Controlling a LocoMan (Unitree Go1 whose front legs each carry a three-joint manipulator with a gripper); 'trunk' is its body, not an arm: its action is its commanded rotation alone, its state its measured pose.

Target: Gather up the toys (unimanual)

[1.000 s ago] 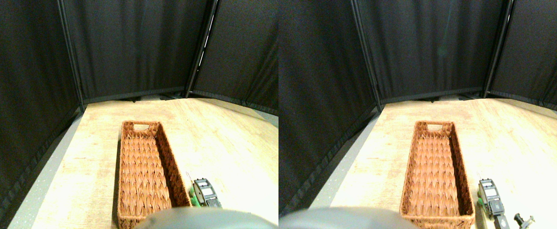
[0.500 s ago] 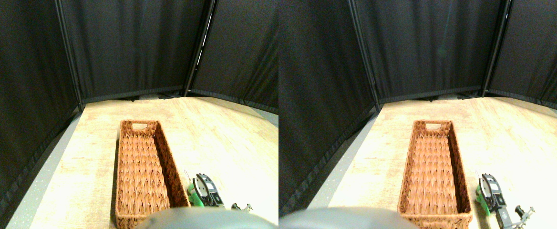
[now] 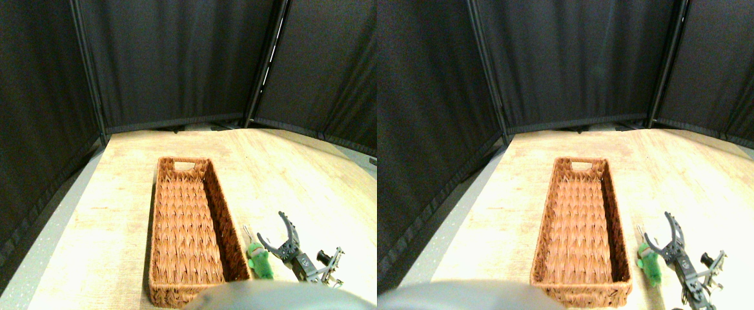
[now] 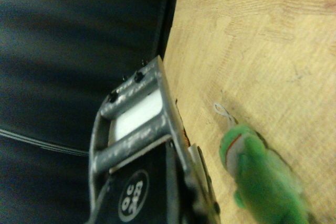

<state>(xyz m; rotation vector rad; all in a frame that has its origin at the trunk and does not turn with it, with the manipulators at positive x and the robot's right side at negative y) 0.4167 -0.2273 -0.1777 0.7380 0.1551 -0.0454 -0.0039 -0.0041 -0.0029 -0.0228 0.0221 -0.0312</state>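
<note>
A small green plush toy (image 3: 260, 261) lies on the wooden table, just outside the right wall of the long wicker basket (image 3: 157, 213). My right gripper (image 3: 271, 225) stands open directly to the toy's right. Its two curved jaws are spread wide and point away from me, with nothing between them. In the wrist view the same green toy (image 4: 262, 179) lies on the wood beside the dark frame of one jaw, with a thin loop of string at its head. No other toy is in view.
Black curtain panels (image 3: 177, 64) on dark poles close off the back and left of the table (image 3: 299, 168). The table's left edge (image 3: 61, 219) runs beside the basket, with grey floor beyond it.
The gripper has turned and spread its jaws, uncovering the green toy, which now lies on the table to its left. The camera view has shifted a little.
</note>
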